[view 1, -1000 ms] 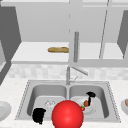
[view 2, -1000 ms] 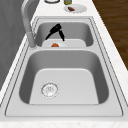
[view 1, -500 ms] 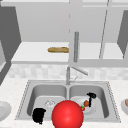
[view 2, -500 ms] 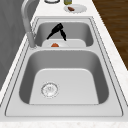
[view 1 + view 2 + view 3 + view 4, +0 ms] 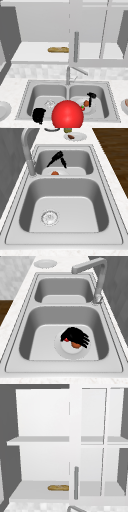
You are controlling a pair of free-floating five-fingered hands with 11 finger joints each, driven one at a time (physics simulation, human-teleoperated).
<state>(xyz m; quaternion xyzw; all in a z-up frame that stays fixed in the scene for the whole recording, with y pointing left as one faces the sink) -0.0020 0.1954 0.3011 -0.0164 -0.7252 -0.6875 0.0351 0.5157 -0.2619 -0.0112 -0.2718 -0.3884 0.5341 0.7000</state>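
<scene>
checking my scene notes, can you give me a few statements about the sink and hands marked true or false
1. The right hand hangs over a white plate in the right basin. True.
2. The plate bears an orange-brown food item. True.
3. The left hand rests on the faucet. False: it is at the front edge of the left basin, apart from the faucet.
4. The cabinet shelf bears a red ball. False: a long bread loaf lies there.
5. The left basin holds a plate. False: just its drain shows.
</scene>
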